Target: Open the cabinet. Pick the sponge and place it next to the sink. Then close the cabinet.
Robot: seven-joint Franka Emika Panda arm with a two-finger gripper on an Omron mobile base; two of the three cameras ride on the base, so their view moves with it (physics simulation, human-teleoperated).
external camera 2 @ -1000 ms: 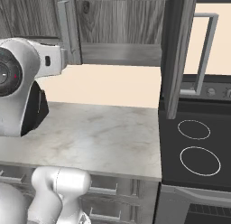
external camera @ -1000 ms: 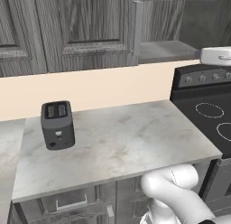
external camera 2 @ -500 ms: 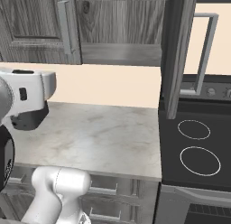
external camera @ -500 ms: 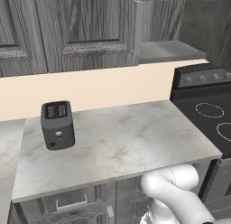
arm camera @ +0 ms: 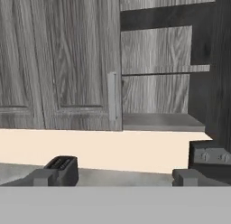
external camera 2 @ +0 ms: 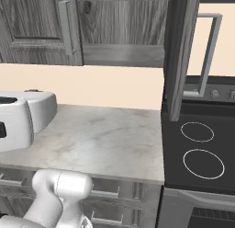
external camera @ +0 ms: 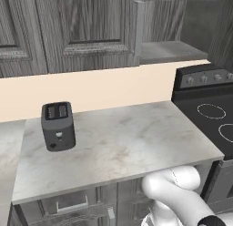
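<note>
The toaster stands upright at the left end of the counter, close to the wall, leaving the marble in front and to its right bare; that bare stretch looks useful only as passage, since no sink appears beside it.

Above it, the cabinet has 1 door shut, its silver handle at the middle edge. The other door is swung fully out and stands edge-on over the stove, its handle facing outward. It is likely left that way so the arm can reach the 2 shelves inside and shut it afterwards.

The open half shows a lower shelf and an upper shelf. Both look bare where they can be seen. The sponge cannot be made out on either; it may sit deeper in, or in the dark upper part, which is too shadowed to judge.

The gripper has its jaws spread wide with nothing between them, and it looks straight at the cabinet from well back, its fingertips level with the counter's far edge. The open compartment lies above and right of its centre line, well apart.
</note>
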